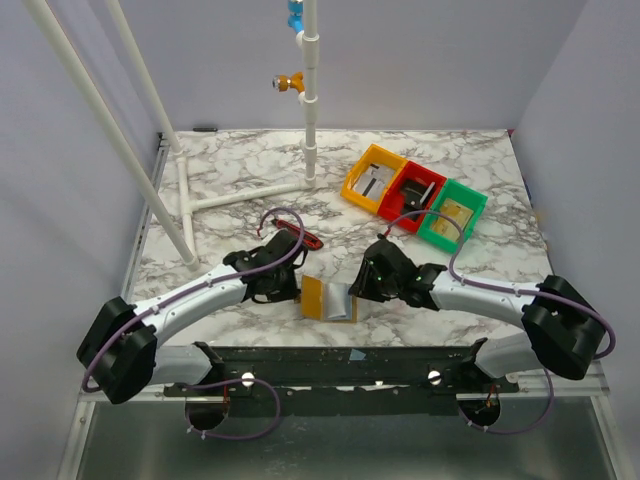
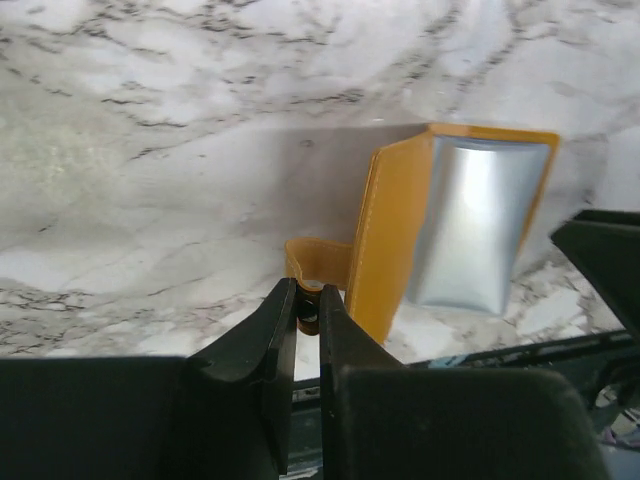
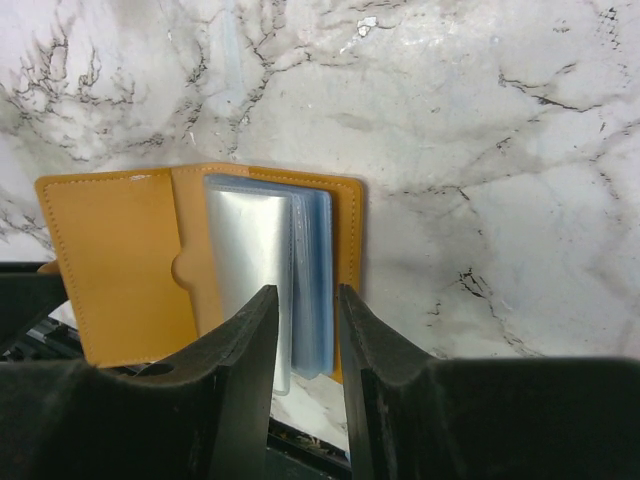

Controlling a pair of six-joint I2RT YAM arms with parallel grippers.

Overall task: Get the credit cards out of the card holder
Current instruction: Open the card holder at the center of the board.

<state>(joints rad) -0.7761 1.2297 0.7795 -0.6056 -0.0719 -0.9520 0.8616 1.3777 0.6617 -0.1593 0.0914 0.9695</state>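
My left gripper (image 2: pixel 308 292) is pinched shut on the small side tab of the card holder (image 2: pixel 390 230). My right gripper (image 3: pixel 308 296) is part open, jaws astride the near edge of the credit cards (image 3: pixel 255 250). The cards sit in the opened card holder on the marble table (image 3: pixel 500 150).

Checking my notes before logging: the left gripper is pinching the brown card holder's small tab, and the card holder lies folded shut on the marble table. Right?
Not quite. The card holder is open, not folded shut: the right wrist view shows its cover spread and the silvery cards exposed. The rest holds: the left gripper pinches its small tab on the marble table.
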